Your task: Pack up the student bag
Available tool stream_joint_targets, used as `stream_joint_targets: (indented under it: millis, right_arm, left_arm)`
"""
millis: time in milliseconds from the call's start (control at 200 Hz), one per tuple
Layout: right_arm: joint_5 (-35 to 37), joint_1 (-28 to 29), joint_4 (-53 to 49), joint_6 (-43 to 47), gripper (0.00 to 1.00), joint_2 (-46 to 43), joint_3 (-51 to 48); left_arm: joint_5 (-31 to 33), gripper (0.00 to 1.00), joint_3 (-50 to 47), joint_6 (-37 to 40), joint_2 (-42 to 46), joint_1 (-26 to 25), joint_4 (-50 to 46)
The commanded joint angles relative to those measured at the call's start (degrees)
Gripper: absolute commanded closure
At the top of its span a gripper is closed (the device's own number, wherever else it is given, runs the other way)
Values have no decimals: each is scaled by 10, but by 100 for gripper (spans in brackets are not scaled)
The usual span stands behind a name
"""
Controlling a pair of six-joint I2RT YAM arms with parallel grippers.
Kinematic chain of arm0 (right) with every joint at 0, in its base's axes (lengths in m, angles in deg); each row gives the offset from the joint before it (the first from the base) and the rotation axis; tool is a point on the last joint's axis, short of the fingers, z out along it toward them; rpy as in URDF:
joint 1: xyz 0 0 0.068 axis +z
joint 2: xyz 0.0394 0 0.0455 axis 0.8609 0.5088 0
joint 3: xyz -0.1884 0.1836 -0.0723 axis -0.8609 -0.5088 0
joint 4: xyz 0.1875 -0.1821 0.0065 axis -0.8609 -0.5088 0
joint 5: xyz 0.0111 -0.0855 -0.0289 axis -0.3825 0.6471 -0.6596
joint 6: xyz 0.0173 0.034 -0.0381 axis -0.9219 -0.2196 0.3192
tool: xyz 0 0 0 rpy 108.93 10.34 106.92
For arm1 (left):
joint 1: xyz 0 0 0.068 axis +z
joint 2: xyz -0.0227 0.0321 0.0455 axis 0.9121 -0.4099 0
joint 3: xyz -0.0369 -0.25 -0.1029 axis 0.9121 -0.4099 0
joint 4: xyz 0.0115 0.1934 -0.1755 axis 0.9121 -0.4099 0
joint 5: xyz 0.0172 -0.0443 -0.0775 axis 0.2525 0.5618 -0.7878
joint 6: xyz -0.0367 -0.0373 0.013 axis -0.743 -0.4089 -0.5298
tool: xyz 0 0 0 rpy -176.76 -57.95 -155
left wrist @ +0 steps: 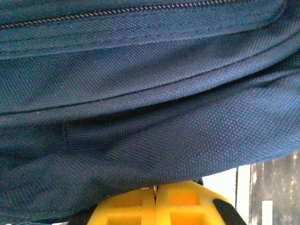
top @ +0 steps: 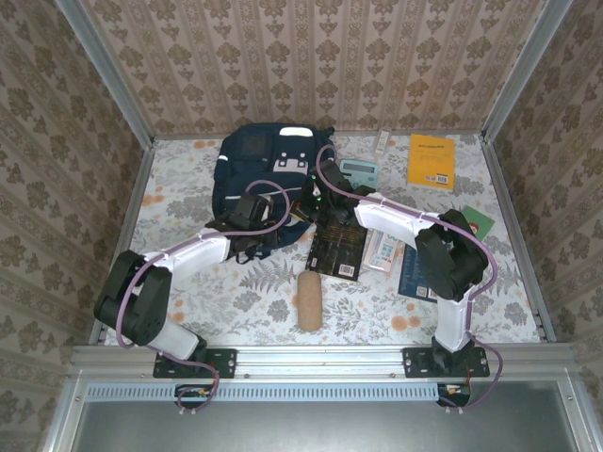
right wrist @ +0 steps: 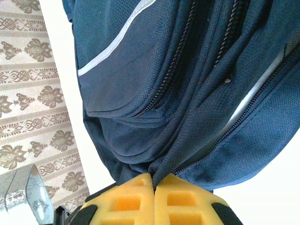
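The student bag (top: 256, 158), navy-blue with white stripes, lies at the back middle of the table. My left gripper (top: 259, 213) is at the middle of its near part. In the left wrist view the yellow fingertips (left wrist: 178, 199) are pressed together under the bag's fabric (left wrist: 150, 93), with a thin pale sliver pinched between them. My right gripper (top: 316, 200) is at the bag's near right side. The right wrist view has it (right wrist: 153, 177) shut on a bunched fold of the navy fabric (right wrist: 187, 70) beside a zipper.
A black book (top: 337, 252) and a tan cylinder (top: 309, 299) lie in front of the bag. To the right are a calculator (top: 359, 171), a yellow book (top: 431, 160), a green book (top: 477, 221) and a blue notebook (top: 413, 271). Patterned walls enclose the table.
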Motion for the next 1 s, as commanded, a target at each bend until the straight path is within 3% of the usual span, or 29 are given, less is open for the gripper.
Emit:
stream_joint_targets:
  millis: [0, 205, 450, 690, 995]
  right_arm:
    - [-25, 1, 26, -4, 100, -11, 24]
    - [-20, -9, 26, 1, 100, -24, 9]
    - [-13, -29, 35, -1, 100, -47, -33]
    - [-10, -48, 33, 9, 100, -70, -61]
    - [-8, -84, 18, 36, 100, -100, -85]
  left_arm:
    - [26, 100, 18, -4, 14, 1, -13]
    - [49, 100, 4, -1, 66, 19, -64]
    - [23, 100, -25, 10, 122, 110, -104]
    - [11, 100, -22, 29, 114, 180, -134]
    - [41, 100, -7, 14, 77, 266, -159]
